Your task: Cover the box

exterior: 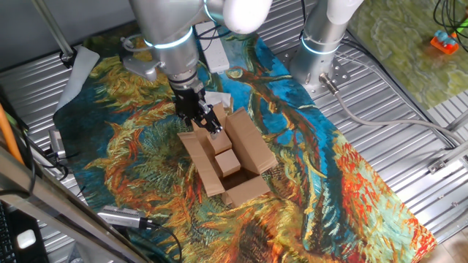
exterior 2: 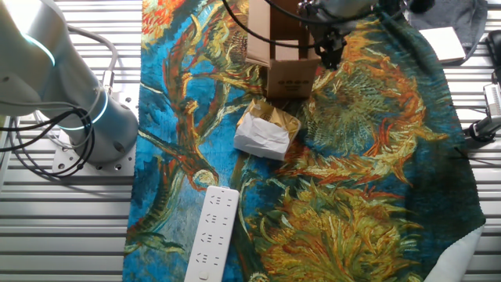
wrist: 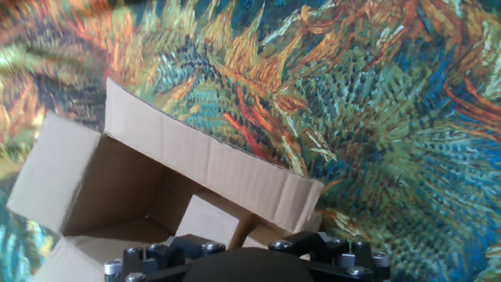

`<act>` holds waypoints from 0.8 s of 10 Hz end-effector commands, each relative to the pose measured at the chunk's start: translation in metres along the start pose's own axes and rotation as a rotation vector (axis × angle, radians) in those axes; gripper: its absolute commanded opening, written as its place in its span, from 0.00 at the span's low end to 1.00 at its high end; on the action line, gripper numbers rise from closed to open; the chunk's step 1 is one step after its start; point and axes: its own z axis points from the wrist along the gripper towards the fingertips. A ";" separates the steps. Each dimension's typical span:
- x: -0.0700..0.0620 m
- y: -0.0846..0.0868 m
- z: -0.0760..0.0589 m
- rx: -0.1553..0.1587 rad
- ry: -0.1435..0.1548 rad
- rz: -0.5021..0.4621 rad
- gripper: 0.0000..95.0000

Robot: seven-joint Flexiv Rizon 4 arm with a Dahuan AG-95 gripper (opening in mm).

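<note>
Patterned cloth (exterior: 344,183) carries the box (exterior: 228,162), flaps splayed, opening upward; gripper (exterior: 210,123) at its far-left flap, clench state indeterminable.

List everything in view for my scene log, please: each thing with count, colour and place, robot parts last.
box: one, brown cardboard, flaps open, middle of the cloth.
small cardboard blocks: two, brown, inside the box.
paper packet: one, white and tan, crumpled, on the cloth beside the box.
power strip: one, white, at the cloth's edge.
cloth: one, blue, orange and green painted pattern, covering the table.
table: one, ribbed grey metal, under the cloth.
orange object: one, far corner, too small to identify.
arms: two, silver, one over the box, one off to the side.
gripper: one, black, at the box's rim; open or shut unclear.
</note>
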 end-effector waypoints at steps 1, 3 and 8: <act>0.000 0.000 0.001 0.016 0.002 -0.035 1.00; 0.000 0.000 0.001 0.046 0.019 -0.091 1.00; 0.000 0.000 0.001 0.056 0.030 -0.103 1.00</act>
